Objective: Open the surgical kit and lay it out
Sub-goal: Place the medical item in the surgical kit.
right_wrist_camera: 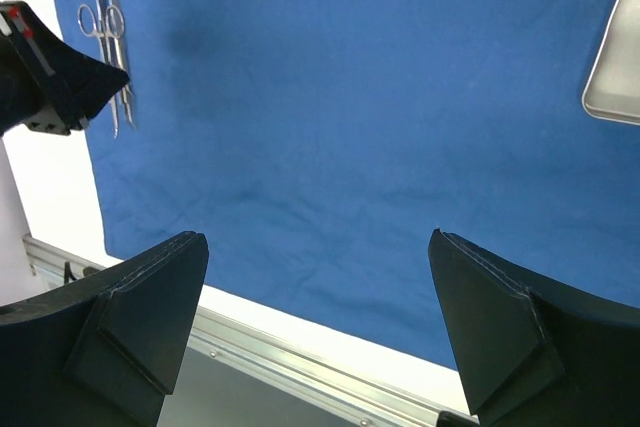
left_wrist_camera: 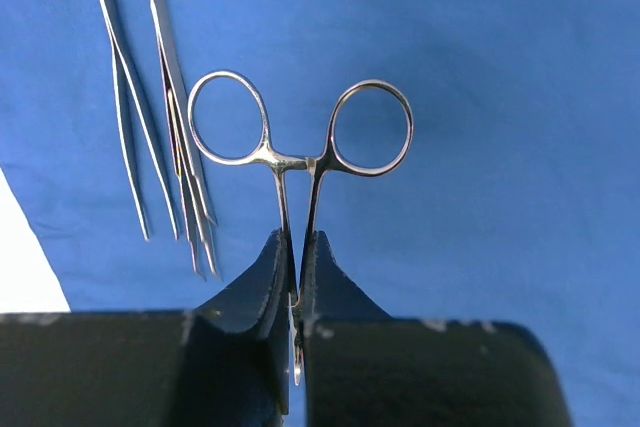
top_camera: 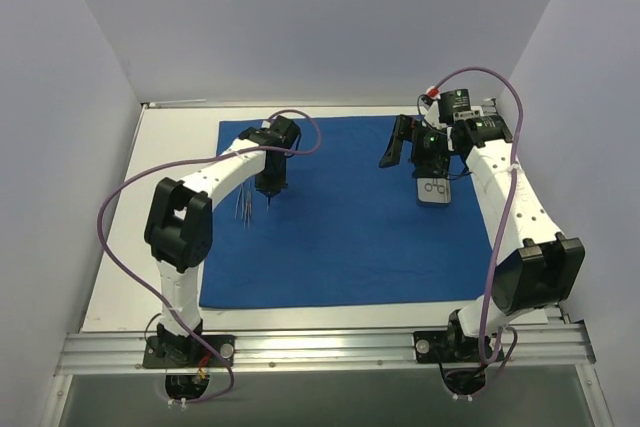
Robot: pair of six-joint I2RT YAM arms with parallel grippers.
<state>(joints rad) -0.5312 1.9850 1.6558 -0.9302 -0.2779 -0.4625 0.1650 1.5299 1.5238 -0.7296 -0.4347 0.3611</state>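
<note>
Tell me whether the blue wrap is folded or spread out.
Spread: the blue wrap lies flat as one open sheet, with tweezers on it.

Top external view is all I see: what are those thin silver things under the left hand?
Observer: The left hand is shut on ring-handled forceps, pinching their shafts.
Operator: And the rest?
Observer: Two tweezers lie side by side on the blue cloth, beside the forceps.
Operator: Is the right hand holding anything?
Observer: No; the right hand is open, nothing between its fingers.
</note>
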